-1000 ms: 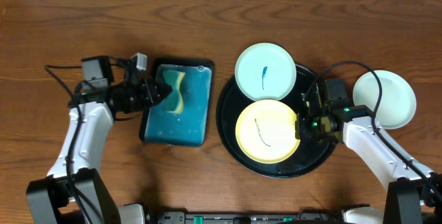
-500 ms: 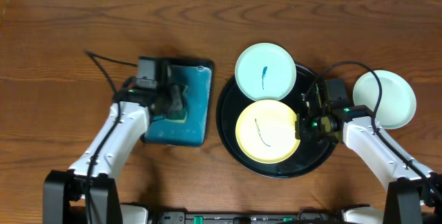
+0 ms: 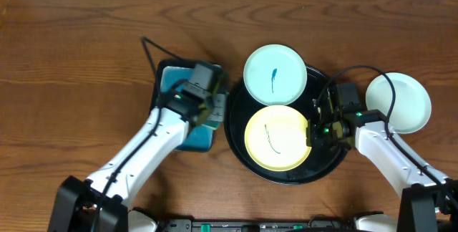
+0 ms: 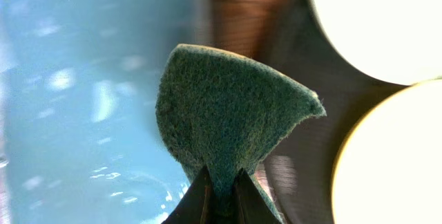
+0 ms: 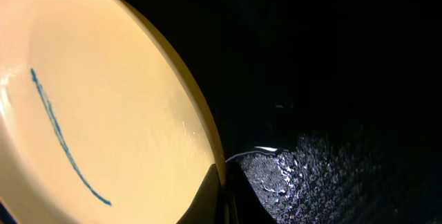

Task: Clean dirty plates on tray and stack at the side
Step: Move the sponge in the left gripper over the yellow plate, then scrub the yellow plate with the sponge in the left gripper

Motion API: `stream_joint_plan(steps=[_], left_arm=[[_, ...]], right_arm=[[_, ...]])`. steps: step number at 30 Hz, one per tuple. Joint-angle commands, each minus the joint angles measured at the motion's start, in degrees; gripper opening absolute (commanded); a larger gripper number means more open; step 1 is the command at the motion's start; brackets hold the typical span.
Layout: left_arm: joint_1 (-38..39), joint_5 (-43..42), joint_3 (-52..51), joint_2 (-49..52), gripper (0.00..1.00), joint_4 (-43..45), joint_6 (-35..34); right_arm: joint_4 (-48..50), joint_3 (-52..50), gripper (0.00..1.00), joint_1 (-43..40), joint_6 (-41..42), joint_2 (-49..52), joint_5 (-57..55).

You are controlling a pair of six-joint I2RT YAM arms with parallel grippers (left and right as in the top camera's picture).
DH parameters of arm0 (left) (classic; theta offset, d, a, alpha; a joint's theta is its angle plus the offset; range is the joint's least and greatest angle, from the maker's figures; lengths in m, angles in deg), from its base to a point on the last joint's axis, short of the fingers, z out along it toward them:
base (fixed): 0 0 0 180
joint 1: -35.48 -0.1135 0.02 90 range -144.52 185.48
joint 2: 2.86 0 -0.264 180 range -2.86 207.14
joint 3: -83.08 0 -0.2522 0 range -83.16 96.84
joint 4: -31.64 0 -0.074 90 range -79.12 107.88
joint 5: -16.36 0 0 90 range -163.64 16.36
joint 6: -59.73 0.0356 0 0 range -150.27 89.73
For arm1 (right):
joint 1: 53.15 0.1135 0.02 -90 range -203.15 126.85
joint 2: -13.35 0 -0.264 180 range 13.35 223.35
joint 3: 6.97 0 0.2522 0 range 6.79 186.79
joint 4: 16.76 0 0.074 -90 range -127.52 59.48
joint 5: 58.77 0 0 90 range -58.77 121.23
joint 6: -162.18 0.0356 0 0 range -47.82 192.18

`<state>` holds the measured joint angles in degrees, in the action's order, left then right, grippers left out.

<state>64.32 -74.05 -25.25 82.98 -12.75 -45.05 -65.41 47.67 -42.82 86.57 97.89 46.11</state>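
Table (image 3: 71,46) of brown wood carried a round black tray (image 3: 325,162) with a raised rim. Just left of the tray lay a smaller teal tray (image 3: 170,81), partly hidden under the left arm. A yellow plate (image 3: 278,137) with a thin blue line sat inside the tray, toward its near side. A mint plate (image 3: 275,74) with a blue mark overlapped the tray's far rim. A white plate (image 3: 399,103) sat on the table right of the tray, off it. A green sponge (image 4: 228,120) hung over the tray's left rim, pinched in the left end effector (image 4: 221,189). The right end effector (image 5: 222,182) was clamped on the yellow plate's right edge, inside the tray.
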Motion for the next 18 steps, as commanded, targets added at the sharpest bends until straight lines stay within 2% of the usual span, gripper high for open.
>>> stream_joint_plan(steps=[1,4,8,11,14,18], left_arm=[[4.79,-5.77,1.51,-0.13,0.08,2.75,0.72],[9.03,-10.58,1.51,-0.11,0.07,6.84,0.0],[14.86,-10.71,1.51,0.04,0.07,10.27,-2.45],[18.23,-10.27,1.51,1.25,0.07,11.67,-6.93],[20.92,-9.2,1.46,4.7,0.07,13.11,-10.84],[23.41,-9.38,1.46,11.56,0.07,16.68,-12.79]], right_arm=[[0.94,-2.47,0.01,0.66,1.49,0.26,-0.02],[3.23,-4.74,0.01,0.66,2.34,0.26,-0.02],[5.81,-6.8,0.01,0.66,2.97,0.26,0.42],[6.05,-6.84,0.01,0.66,2.97,0.26,0.59],[6.05,-6.84,0.01,0.66,2.97,0.26,0.59],[6.01,-6.84,0.01,0.66,2.95,0.26,0.59]])
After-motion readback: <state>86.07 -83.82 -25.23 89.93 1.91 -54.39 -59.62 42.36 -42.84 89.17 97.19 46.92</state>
